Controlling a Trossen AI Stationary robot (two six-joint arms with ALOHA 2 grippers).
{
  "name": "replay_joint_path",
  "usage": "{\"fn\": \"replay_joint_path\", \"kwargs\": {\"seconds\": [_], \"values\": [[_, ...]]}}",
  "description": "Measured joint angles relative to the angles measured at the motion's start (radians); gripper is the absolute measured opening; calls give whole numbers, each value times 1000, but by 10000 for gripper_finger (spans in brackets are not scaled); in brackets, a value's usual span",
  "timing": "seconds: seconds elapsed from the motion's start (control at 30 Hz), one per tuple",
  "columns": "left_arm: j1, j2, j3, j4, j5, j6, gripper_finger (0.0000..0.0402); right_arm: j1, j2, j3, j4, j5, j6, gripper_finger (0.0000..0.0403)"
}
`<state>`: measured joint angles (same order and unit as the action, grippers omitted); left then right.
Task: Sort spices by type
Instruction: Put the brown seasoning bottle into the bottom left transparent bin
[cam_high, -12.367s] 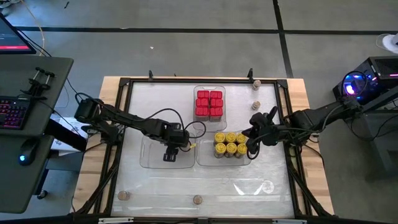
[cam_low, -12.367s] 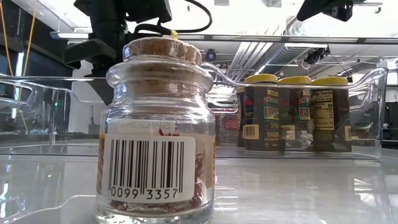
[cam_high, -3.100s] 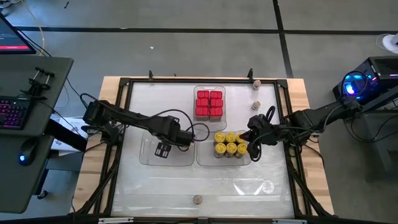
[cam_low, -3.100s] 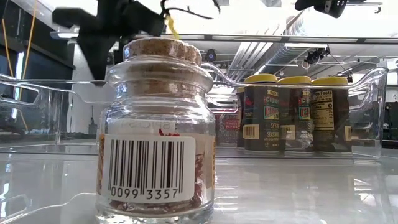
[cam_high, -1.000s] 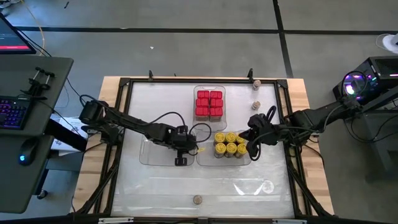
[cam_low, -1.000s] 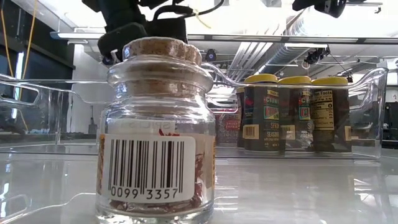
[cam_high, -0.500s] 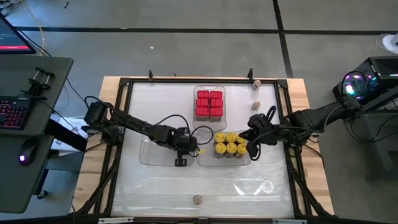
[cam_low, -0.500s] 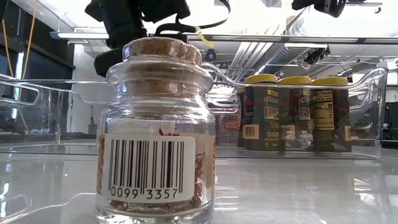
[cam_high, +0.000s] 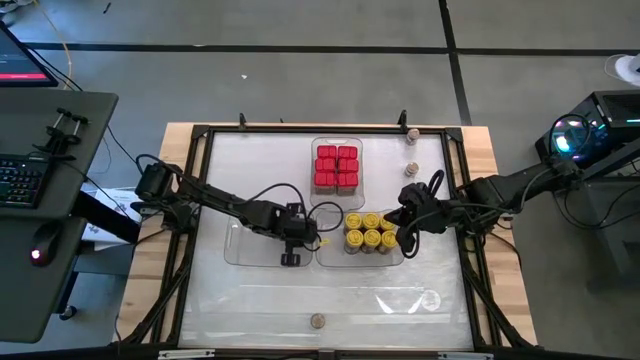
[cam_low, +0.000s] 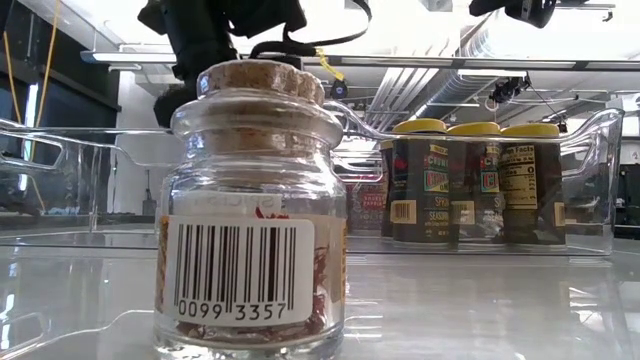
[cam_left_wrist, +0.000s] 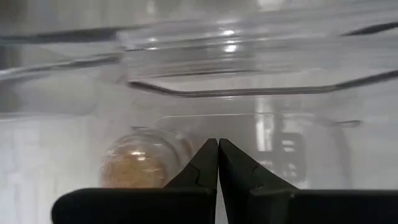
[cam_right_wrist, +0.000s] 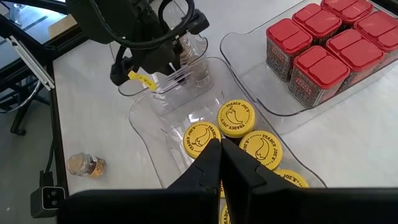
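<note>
Bright overhead light, glare on the table (cam_high: 330, 295); soft blur in the left wrist view.

Both arms mid-table (jaws closed)

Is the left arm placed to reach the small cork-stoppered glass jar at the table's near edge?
Not yet: the left gripper, shut, is down in the left clear plastic tray's right part, and the cork-stoppered jar stands alone on the bare table beyond it, the tray's near wall between. It must open first.
</note>
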<state>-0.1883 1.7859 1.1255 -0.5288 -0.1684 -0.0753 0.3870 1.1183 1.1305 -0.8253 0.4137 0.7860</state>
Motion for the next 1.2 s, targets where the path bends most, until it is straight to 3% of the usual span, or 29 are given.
{"fn": "replay_joint_path", "kwargs": {"seconds": [0.43, 0.63, 1.2], "values": [[-45, -63, 32, -189, 78, 2, 0, 0, 0, 0, 0, 1, -6, 0], [-71, -69, -2, -171, 79, 10, 0, 0, 0, 0, 0, 1, -4, 0], [-66, -70, -62, -130, -75, -26, 0, 0, 1, 0, 12, 3, -1, 0]]}}
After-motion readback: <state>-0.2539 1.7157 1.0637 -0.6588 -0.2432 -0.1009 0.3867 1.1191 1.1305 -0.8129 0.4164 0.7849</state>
